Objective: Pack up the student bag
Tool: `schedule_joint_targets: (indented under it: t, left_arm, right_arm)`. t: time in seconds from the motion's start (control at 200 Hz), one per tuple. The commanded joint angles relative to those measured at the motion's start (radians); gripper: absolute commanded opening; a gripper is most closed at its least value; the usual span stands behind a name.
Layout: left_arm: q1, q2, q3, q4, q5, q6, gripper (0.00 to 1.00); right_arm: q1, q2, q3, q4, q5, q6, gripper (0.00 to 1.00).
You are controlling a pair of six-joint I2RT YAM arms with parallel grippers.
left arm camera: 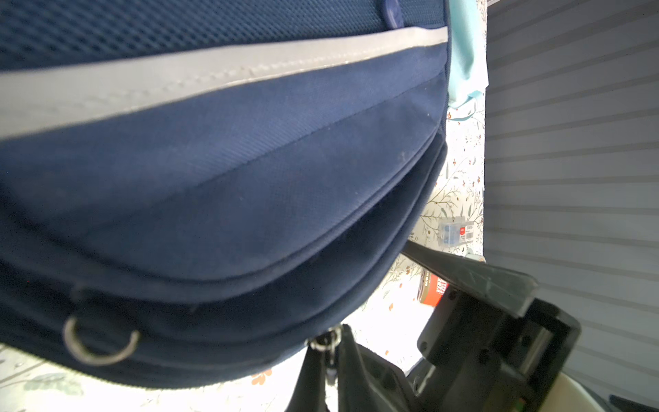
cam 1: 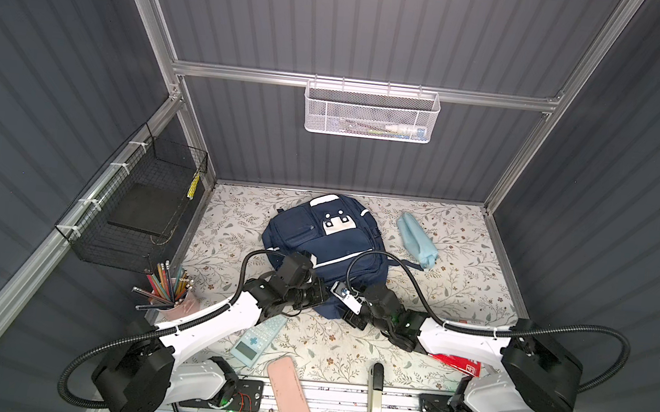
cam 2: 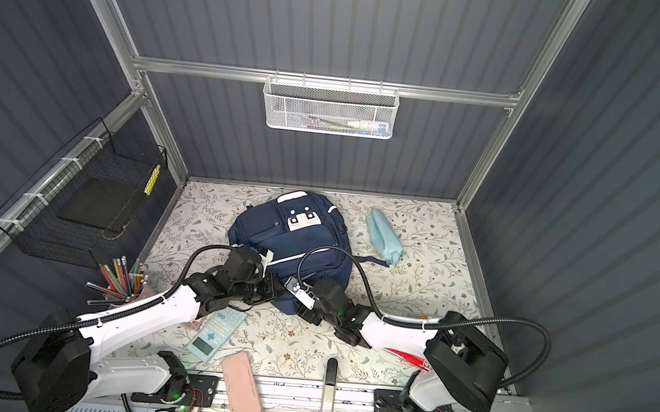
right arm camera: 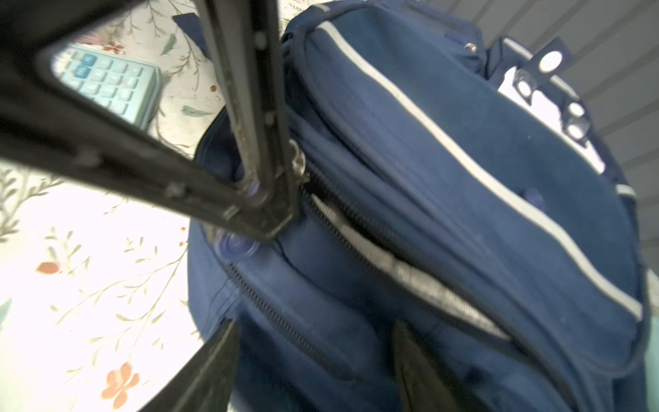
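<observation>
Where the two arms meet just below the middle of both top views, we find the left gripper (left arm camera: pixel 330 358) clenched on a metal zipper pull (left arm camera: pixel 325 344) at the near end of the student bag (cam 1: pixel 328 244). The right gripper (right arm camera: pixel 313 323) stands released. Its two fingers (right arm camera: pixel 214 364) are well apart with navy fabric between them, and we cannot tell whether they touch it.

The right wrist view alone shows the zipper track (right arm camera: pixel 392 264), with a pale strip lying between its dark rows of teeth. The left wrist view alone shows a metal D-ring (left arm camera: pixel 100 344) on the bag and a small clear box (left arm camera: pixel 456 232) on the floral mat (left arm camera: pixel 460 149). Only the top views show the whole bag and the pink case (cam 1: pixel 288 393) at lower centre.

The bag lies flat at the centre of the mat, front face up, with a light blue pouch (cam 1: pixel 417 237) to its right. Its long axis runs from lower centre to upper centre of the frame. The end with the white patch (cam 1: pixel 337 224) points to the upper edge, toward the back wall.
</observation>
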Motion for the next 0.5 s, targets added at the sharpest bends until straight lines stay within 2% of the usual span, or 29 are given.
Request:
schedule_joint_targets:
  t: [0.0,0.07,0.09,0.125,0.155,0.2,0.29,0.495]
  left_arm:
    - [-0.006,-0.020,0.042,0.023,0.037,-0.002,0.00]
    - [-0.005,-0.029,0.042,0.021,0.043,-0.004,0.00]
    - [-0.006,-0.031,0.041,0.019,0.046,-0.002,0.00]
    - [-0.006,-0.035,0.038,0.011,0.046,-0.004,0.00]
    - [-0.004,-0.041,0.035,0.004,0.041,-0.002,0.00]
    - [-0.004,-0.050,0.030,-0.014,0.022,0.005,0.00]
    - [-0.001,-0.063,0.023,-0.073,-0.028,0.041,0.00]
    - [0.033,-0.046,-0.042,-0.095,-0.096,0.088,0.00]
  right_arm:
    - [0.010,0.086,0.045,0.108,0.086,-0.124,0.63]
    - [0.010,0.129,0.047,0.170,0.093,-0.131,0.55]
    - [0.010,0.136,0.048,0.181,0.094,-0.134,0.49]
    - [0.010,0.144,0.049,0.192,0.104,-0.140,0.30]
    - [0.010,0.144,0.048,0.198,0.123,-0.141,0.17]
    - [0.010,0.130,0.030,0.223,0.135,-0.142,0.08]
    - [0.009,0.076,-0.024,0.268,0.123,-0.140,0.00]
    - [0.002,-0.030,-0.098,0.230,0.047,-0.130,0.00]
